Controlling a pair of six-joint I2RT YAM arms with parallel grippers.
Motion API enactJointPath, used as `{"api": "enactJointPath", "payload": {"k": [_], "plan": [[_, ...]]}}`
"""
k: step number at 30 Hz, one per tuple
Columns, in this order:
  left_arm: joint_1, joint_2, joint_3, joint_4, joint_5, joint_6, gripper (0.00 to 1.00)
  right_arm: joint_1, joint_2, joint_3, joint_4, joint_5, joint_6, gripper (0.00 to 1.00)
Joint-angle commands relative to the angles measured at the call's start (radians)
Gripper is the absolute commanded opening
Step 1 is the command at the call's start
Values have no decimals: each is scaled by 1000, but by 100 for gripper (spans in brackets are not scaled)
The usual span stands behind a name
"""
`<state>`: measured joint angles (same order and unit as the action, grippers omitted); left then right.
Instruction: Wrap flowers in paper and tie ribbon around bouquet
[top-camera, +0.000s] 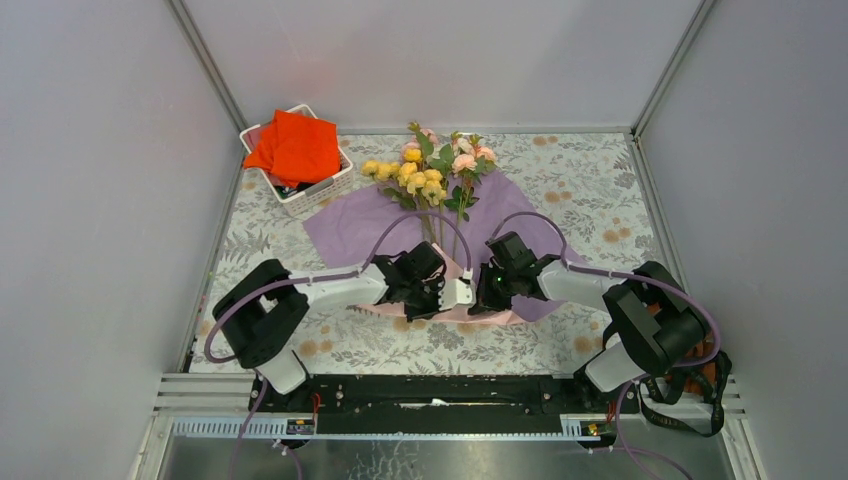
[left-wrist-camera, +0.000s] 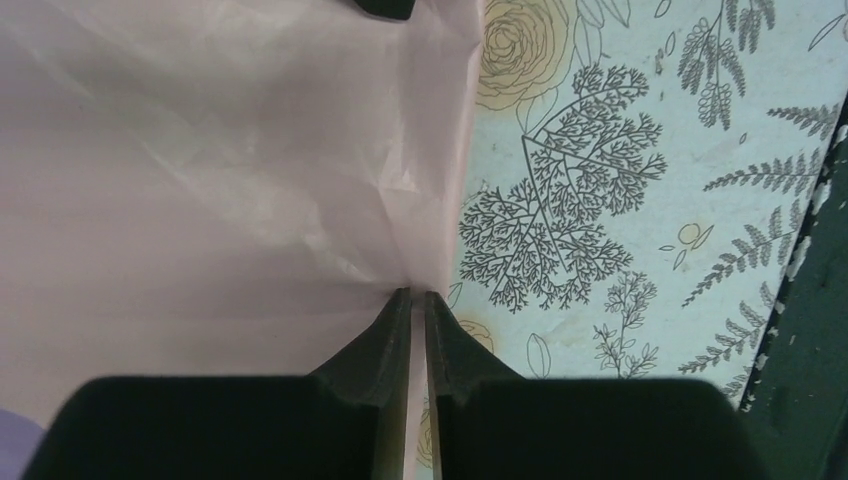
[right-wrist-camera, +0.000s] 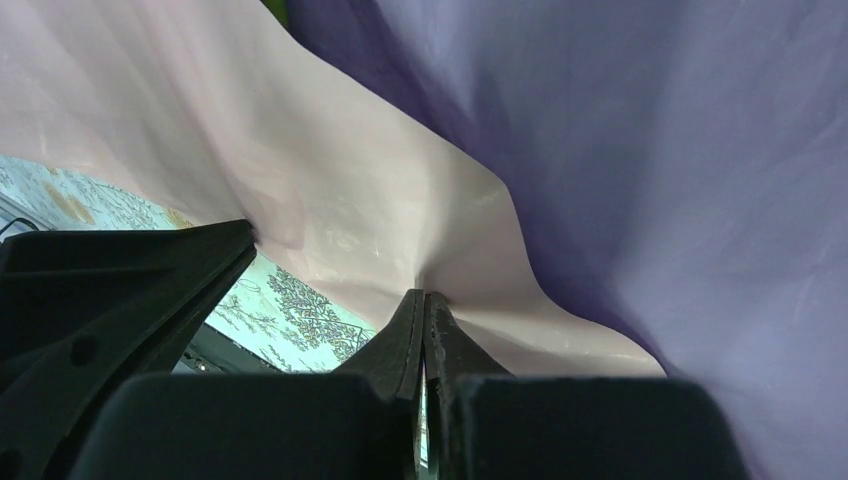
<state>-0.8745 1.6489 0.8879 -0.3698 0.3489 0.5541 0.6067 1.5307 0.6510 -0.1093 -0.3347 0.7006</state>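
The flowers, green stems with yellow and pink blooms, lie on the paper, blooms toward the back. The paper shows purple on top, and its near edge is folded over on the table, pink side up. My left gripper is closing on the pink sheet at its edge. My right gripper is pinched shut on a fold of the paper, whose purple face lies to the right. The stems' lower ends are hidden under the pink fold. The ribbon is out of view.
A white basket holding an orange-red cloth stands at the back left. The floral tablecloth covers the table. Grey walls close in three sides. A black rail runs along the near edge. Purple cables arch over both arms.
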Motion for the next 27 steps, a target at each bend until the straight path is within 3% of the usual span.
{"api": "enactJointPath", "payload": {"k": [1, 6, 10, 16, 20, 23, 27], "plan": [[-1, -18, -82, -17, -111, 60, 15, -7, -7, -34, -17, 49, -22, 0], [13, -93, -175, -142, -172, 136, 14, -13, -14, -44, -26, 52, -34, 0], [45, -154, -231, -218, -310, 180, 14, -14, -15, -49, -38, 51, -49, 0], [178, -242, -332, -311, -325, 219, 11, -14, -32, -53, -75, 70, -71, 0], [259, -389, -406, -355, -389, 301, 5, -18, -36, -56, -77, 70, -74, 0], [337, -421, -374, -459, -363, 346, 5, -18, -27, -46, -88, 70, -82, 0], [425, -433, -280, -462, -378, 366, 7, -18, -29, -25, -107, 95, -88, 0]]}}
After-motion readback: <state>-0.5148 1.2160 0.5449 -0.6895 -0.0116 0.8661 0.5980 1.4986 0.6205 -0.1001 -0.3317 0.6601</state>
